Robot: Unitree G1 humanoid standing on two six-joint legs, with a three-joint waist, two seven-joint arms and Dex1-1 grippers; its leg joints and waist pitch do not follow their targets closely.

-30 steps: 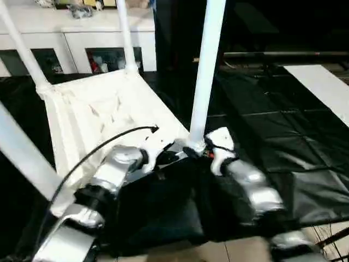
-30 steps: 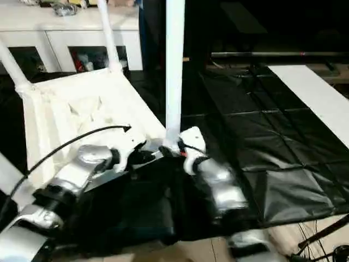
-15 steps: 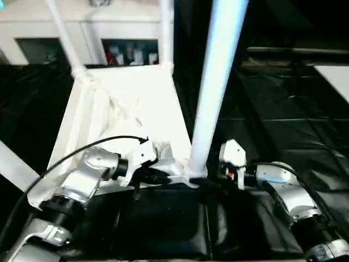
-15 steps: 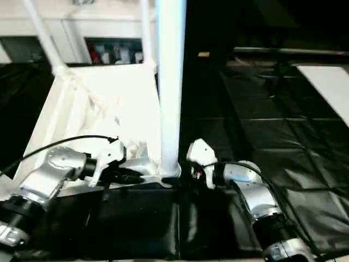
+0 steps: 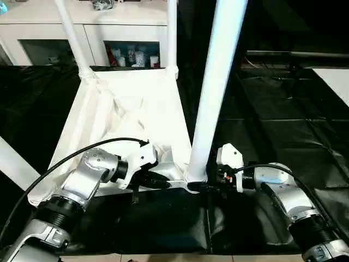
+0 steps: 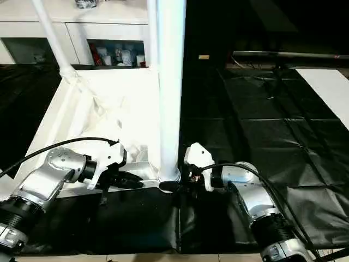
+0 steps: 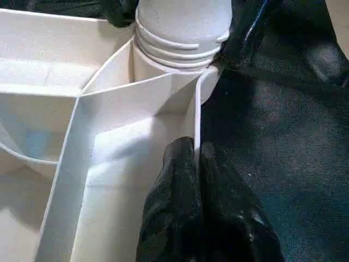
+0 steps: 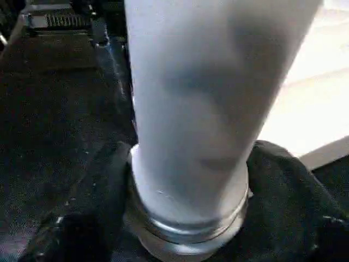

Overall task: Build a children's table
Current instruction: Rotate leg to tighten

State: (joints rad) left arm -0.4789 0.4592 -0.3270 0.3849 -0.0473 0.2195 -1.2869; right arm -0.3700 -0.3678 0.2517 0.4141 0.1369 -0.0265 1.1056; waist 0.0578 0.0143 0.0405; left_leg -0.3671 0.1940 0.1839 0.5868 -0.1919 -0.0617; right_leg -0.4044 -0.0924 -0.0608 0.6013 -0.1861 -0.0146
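Head camera has swung square-on. Right hand (image 8: 188, 229) clasps the near leg (image 5: 218, 93) base; left hand (image 7: 199, 180) pinches the tabletop (image 5: 125, 109) rim (seating looks finished).

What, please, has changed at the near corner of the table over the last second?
The right claw closed in around the base of the near leg, from beside it. The left claw stays clamped on the tabletop's rim. The head camera moved; the legs stay upright.

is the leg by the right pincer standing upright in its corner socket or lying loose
Upright and in its socket. The leg rises from the tabletop's near corner, and the right pincer wraps its base.
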